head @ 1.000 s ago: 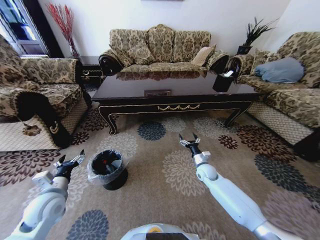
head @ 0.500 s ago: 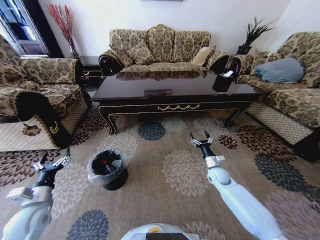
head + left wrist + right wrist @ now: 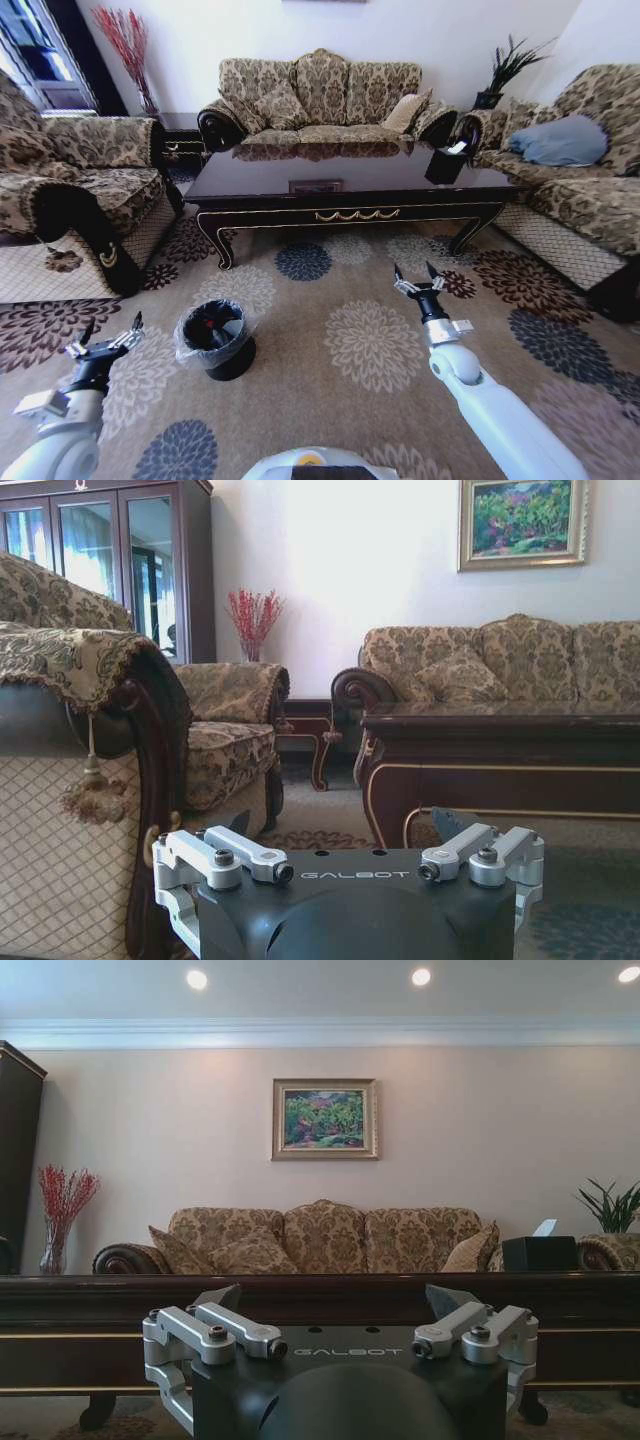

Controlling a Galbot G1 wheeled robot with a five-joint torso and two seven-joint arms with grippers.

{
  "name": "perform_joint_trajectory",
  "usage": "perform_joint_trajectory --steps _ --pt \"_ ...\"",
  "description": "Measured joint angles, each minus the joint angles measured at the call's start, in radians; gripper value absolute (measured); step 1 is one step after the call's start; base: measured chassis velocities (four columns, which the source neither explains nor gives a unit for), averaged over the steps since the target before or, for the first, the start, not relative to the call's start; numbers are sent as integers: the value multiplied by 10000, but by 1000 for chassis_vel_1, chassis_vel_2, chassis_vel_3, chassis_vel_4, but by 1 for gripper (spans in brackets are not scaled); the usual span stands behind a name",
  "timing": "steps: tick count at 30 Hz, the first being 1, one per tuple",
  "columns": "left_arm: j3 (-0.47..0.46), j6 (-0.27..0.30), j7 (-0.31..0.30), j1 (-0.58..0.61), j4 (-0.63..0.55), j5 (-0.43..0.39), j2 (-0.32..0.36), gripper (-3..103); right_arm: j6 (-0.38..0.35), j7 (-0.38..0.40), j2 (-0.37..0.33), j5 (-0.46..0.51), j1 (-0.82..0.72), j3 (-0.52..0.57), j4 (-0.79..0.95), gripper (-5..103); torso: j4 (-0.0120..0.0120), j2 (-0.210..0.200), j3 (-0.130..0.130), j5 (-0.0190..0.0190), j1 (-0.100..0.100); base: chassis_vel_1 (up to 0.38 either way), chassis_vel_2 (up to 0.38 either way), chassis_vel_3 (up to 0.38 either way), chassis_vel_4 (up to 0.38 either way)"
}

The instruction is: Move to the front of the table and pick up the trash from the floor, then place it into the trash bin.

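Head view puts the trash bin (image 3: 215, 338) on the floor (image 3: 350, 400), well in front of the table (image 3: 345, 195), toward its left end. Inside the liner lie a dark item and something red. Open carpet lies between the bin and the surface's front edge. Left of the bin, the left hand (image 3: 103, 338) hovers with fingers apart, holding nothing. Right of the bin, across a wide bare stretch of carpet, the right hand (image 3: 420, 279) hangs spread and empty, short of the table's front edge.
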Motion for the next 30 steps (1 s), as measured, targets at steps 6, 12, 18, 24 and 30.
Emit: perform_joint_trajectory --steps 6,12,18,24,30 --pt "26 18 33 -171 -62 -93 144 100 -78 5 118 215 -498 334 311 100 3 0 0 0 0 0 0 0 0" --pt "29 23 -7 -243 -81 -105 195 100 -392 237 308 556 -979 510 721 100 2 -2 1 0 1 30 -32 -24 33" --pt "299 15 -94 -45 -515 -29 -8 100 -530 342 664 579 -1319 762 980 100 3 -2 1 1 1 128 -131 -128 138" --pt "524 14 -232 30 -716 268 -129 100 -462 218 761 349 -1518 979 956 100 0 -2 -1 2 -2 198 -210 -190 207" --pt "750 -29 -238 88 -787 543 -216 100 -348 28 785 227 -1609 1024 917 100 2 -2 -1 0 -2 178 -179 -187 176"
